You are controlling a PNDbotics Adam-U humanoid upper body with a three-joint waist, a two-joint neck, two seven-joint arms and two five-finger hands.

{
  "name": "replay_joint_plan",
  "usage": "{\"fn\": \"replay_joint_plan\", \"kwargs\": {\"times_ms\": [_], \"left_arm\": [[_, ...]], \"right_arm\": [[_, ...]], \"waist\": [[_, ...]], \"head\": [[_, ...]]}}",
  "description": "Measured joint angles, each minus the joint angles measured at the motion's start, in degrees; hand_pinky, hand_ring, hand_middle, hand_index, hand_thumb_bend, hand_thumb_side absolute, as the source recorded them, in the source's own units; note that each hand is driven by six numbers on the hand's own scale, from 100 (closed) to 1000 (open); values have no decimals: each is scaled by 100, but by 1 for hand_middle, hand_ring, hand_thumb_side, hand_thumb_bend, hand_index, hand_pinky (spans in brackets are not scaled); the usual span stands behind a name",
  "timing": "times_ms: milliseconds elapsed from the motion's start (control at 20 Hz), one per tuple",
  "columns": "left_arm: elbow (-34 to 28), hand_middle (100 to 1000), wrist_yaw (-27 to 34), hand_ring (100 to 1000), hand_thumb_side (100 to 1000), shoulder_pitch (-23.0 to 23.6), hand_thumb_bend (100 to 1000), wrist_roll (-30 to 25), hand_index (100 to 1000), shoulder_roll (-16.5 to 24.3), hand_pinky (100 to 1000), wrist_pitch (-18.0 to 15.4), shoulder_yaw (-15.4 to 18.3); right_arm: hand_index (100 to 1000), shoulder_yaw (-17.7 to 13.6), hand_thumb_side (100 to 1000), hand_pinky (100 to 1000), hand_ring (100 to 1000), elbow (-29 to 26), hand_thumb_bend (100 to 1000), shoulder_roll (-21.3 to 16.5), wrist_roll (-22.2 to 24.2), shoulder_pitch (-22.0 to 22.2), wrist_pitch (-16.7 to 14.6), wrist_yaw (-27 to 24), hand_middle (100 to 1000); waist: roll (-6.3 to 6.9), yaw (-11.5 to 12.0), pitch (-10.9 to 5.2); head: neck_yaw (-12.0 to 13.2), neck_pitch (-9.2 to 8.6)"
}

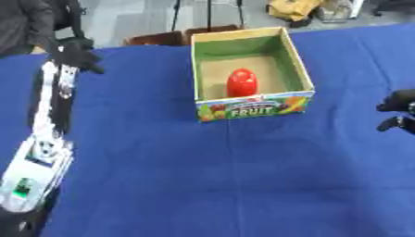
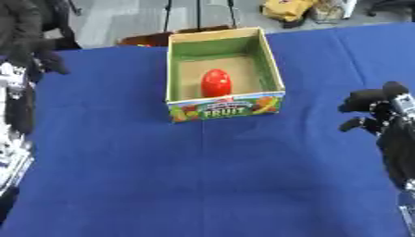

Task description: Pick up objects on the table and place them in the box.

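Black fingers of the right hand (image 2: 374, 107) are open and hold nothing, above the blue tablecloth (image 2: 219, 176), right of the open cardboard fruit box (image 1: 252, 107). Left hand (image 1: 77, 56), far left of the box, looks open too, also empty. One red rounded object (image 1: 242, 82) sits inside the box.

Your box (image 2: 224, 109) sits on the blue table (image 2: 203, 176) with a red object (image 2: 216, 82) standing upright inside it. Your right hand (image 2: 371, 110) hangs to the right of the box, well apart, fingers (image 2: 353, 124) open and holding nothing.
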Motion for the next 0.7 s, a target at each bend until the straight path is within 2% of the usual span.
{"fn": "replay_joint_plan", "kwargs": {"times_ms": [300,700], "left_arm": [[192,525,39,505,949,314,642,204,744,-503,723,-230,99],[272,523,30,502,949,347,642,183,744,-657,723,-337,99]], "right_arm": [[669,-15,931,475,653,0,100,2,-13,6,8,1,595],[669,-18,933,474,651,0,100,2,-15,6,9,8,595]], "waist": [[-24,94,16],[-59,105,38]], "head": [[72,46],[85,46]]}}
